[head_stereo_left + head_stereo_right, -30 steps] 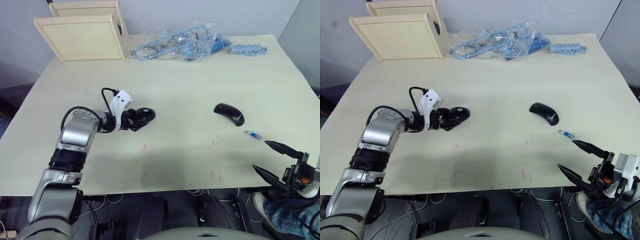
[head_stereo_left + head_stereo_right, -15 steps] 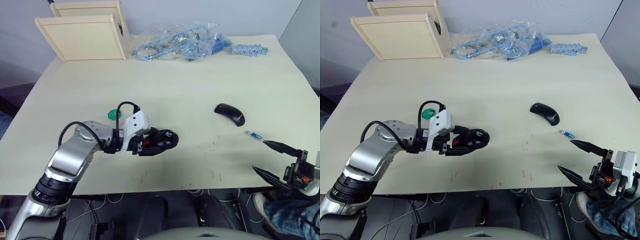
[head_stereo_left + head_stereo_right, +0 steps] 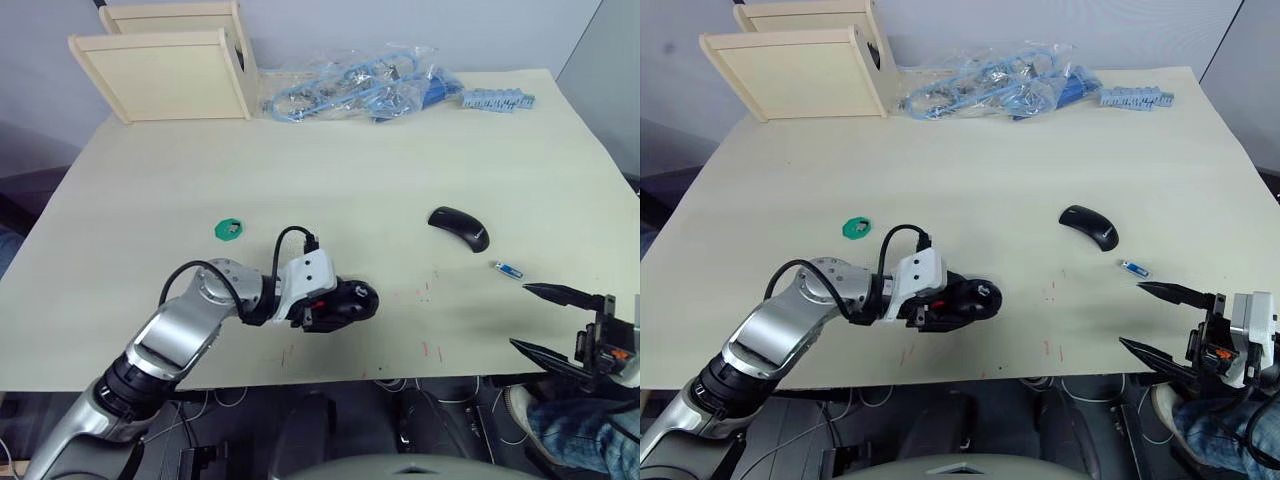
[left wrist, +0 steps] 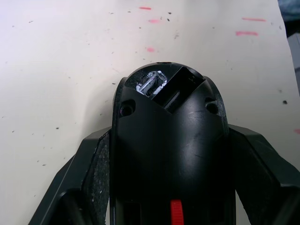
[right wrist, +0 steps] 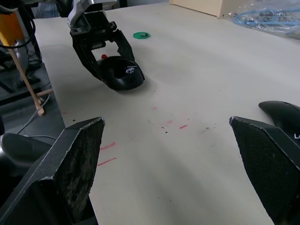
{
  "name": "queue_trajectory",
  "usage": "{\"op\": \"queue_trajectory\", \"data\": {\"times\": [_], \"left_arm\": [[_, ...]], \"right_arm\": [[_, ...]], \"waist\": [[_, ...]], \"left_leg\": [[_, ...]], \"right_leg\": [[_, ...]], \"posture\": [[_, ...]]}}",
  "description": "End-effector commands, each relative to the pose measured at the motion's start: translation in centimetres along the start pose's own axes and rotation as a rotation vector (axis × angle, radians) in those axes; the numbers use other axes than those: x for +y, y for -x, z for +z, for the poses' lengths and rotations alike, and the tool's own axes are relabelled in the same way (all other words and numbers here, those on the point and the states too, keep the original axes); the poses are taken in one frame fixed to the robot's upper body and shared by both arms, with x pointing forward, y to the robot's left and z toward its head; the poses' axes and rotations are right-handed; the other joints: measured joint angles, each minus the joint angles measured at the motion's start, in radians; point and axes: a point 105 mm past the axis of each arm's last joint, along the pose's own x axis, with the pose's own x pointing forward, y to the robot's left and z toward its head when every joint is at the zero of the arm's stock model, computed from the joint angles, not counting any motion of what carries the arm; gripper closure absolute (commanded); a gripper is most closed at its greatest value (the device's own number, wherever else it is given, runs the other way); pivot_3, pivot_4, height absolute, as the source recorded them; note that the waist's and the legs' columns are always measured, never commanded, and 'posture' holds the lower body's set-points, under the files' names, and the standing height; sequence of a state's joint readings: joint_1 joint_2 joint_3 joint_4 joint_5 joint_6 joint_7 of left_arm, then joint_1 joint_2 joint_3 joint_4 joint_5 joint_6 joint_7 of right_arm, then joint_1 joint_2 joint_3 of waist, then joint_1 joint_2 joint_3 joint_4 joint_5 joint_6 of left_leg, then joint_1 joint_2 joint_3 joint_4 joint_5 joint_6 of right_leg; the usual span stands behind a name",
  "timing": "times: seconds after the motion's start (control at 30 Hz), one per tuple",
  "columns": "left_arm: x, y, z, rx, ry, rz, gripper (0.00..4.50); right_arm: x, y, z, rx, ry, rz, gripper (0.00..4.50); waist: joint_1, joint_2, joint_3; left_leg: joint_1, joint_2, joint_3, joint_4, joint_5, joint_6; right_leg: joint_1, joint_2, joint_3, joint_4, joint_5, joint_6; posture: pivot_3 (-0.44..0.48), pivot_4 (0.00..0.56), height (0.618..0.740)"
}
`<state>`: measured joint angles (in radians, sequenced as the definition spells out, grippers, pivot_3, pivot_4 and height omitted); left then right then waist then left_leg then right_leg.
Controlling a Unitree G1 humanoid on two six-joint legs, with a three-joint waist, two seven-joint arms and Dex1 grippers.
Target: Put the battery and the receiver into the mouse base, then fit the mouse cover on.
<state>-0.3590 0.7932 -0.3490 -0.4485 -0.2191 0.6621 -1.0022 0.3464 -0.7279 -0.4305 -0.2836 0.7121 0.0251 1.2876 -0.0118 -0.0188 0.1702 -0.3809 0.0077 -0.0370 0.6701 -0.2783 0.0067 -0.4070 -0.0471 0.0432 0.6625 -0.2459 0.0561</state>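
The left end effector (image 3: 345, 305) is clamped on the black oval mouse base (image 3: 348, 301) with its red patch and dark inner recess, low in the centre of the left eye view, on the pale beige table (image 3: 400, 170). In the left wrist view the two black fingers (image 4: 91, 164) press against the flanks of the mouse base, whose open recess faces upward. Held this way, the body is likely steadied and its compartment left exposed so parts can be dropped in from above.

The small slim blue battery (image 3: 508, 269) with its pale end lies flat at the right of the frame, just beside the upper finger of the right end effector (image 3: 548, 318). That end effector hangs at the lower right table edge with its fingers spread wide, apparently ready to pick up the battery. The glossy black curved mouse cover (image 3: 458, 227) rests right of centre, apart from the base, probably left aside until the last step.

A small green round disc (image 3: 229, 229) sits left of centre. Light wooden box panels (image 3: 165, 70) stand at the upper left, and a clear plastic bag of blue parts (image 3: 365, 85) lies at the top centre.
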Motion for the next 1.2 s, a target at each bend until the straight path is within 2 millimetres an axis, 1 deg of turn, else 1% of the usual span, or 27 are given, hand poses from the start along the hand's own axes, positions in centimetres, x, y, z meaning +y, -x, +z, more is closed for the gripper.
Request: {"op": "queue_trajectory", "data": {"times": [0.03,0.2,0.3,0.43,0.63,0.73,0.77,0.87,0.93,1.0,1.07,1.13,1.17,1.2], "left_arm": [[0.1,-0.4,0.4,0.012,-0.072,0.005,1.55],[-0.4,-1.3,-0.5,0.04,-0.075,-0.018,1.55],[-0.6,-1.4,-0.6,0.049,-0.082,-0.028,1.55],[-0.2,-1.5,-0.6,0.044,-0.077,-0.024,1.55],[-0.1,-1.4,-0.7,0.038,-0.071,-0.028,1.55],[-0.1,-1.3,-1.0,0.041,-0.067,-0.03,1.55],[-0.1,-1.3,-1.2,0.043,-0.065,-0.031,1.55],[-0.3,-1.5,-2.0,0.041,-0.06,-0.024,1.55],[-0.3,-1.6,-2.2,0.036,-0.057,-0.018,1.55],[-0.3,-1.6,-2.3,0.032,-0.056,-0.015,1.55],[-0.3,-1.7,-2.3,0.029,-0.057,-0.011,1.55],[-0.1,-1.7,-2.1,0.021,-0.054,-0.003,1.55],[-0.1,-1.7,-2.1,0.018,-0.052,0.0,1.55],[0.0,-1.6,-2.0,0.018,-0.053,0.001,1.55]], "right_arm": [[-0.3,0.5,0.9,-0.005,0.03,0.005,0.0],[0.0,0.3,0.6,0.007,0.014,0.006,0.0],[0.0,0.5,0.5,0.018,0.007,0.011,0.0],[-0.2,0.5,0.4,0.03,0.0,0.002,0.0],[-1.0,0.3,0.1,0.073,-0.002,-0.055,0.0],[-1.9,0.0,-0.2,0.093,0.0,-0.121,0.0],[-2.6,-0.3,-0.4,0.112,-0.011,-0.165,0.0],[-5.0,-0.7,-2.0,0.244,-0.074,-0.292,0.0],[-5.9,-0.8,-2.5,0.263,-0.121,-0.323,0.0],[-6.3,-1.0,-2.6,0.265,-0.126,-0.33,0.0],[-7.3,-1.0,-3.4,0.299,-0.111,-0.36,0.0],[-8.5,-1.0,-4.0,0.321,-0.11,-0.386,0.5],[-8.9,-1.0,-4.1,0.326,-0.111,-0.397,0.68],[-9.0,-1.1,-4.2,0.324,-0.111,-0.394,1.17]], "waist": [[0.0,0.0,0.0],[0.0,0.0,0.0],[0.0,0.0,0.0],[0.002,0.0,0.0],[0.002,0.0,0.0],[0.002,0.0,0.0],[0.001,0.0,0.0],[0.0,0.001,-0.001],[-0.001,0.002,-0.001],[0.003,0.002,-0.002],[0.001,0.002,-0.002],[0.002,0.003,-0.002],[0.001,0.003,-0.002],[0.001,0.003,-0.002]], "left_leg": [[0.0,0.0,0.0,0.0,0.0,0.0],[0.0,0.0,0.0,0.0,0.0,0.0],[0.0,0.0,0.0,0.0,0.0,0.0],[0.0,0.0,0.0,0.0,0.0,0.0],[0.0,0.0,0.0,0.0,0.0,0.0],[0.0,0.0,0.0,0.0,0.0,0.0],[0.0,0.0,0.0,0.0,0.0,0.0],[0.001,0.0,0.0,0.0,0.0,0.0],[0.001,0.0,0.0,0.0,0.0,0.0],[0.001,-0.001,0.0,0.0,0.0,0.0],[0.001,-0.001,-0.001,0.0,0.0,0.0],[0.001,-0.001,0.0,0.0,0.0,0.0],[0.001,-0.001,0.0,0.0,0.0,0.0],[0.002,-0.001,0.0,0.0,0.0,0.0]], "right_leg": [[0.0,0.0,0.0,0.0,0.0,0.0],[0.0,0.0,0.0,0.0,0.0,0.0],[0.0,0.0,0.0,0.0,0.0,0.0],[0.0,0.0,0.0,0.0,0.0,0.0],[0.001,0.0,0.0,0.0,0.0,0.0],[0.001,0.0,0.0,0.0,0.0,0.0],[0.001,0.0,0.0,0.0,0.0,0.0],[0.001,0.0,0.0,0.0,0.0,0.0],[0.002,0.0,0.0,0.0,0.0,0.0],[0.002,0.0,0.0,0.0,0.0,0.0],[0.002,0.0,-0.001,-0.001,0.0,0.0],[0.002,0.0,0.0,-0.001,0.0,0.0],[0.002,0.0,0.0,-0.001,0.0,0.0],[0.003,0.0,0.0,-0.001,0.0,0.0]], "posture": [[0.0,0.15,0.74],[0.0,0.15,0.74],[0.0,0.15,0.74],[0.0,0.15,0.74],[0.0,0.15,0.74],[0.0,0.15,0.74],[0.0,0.15,0.74],[0.0,0.15,0.74],[0.0,0.15,0.74],[0.0,0.15,0.74],[0.0,0.15,0.74],[0.0,0.15,0.74],[0.0,0.15,0.74],[0.0,0.15,0.74]]}}
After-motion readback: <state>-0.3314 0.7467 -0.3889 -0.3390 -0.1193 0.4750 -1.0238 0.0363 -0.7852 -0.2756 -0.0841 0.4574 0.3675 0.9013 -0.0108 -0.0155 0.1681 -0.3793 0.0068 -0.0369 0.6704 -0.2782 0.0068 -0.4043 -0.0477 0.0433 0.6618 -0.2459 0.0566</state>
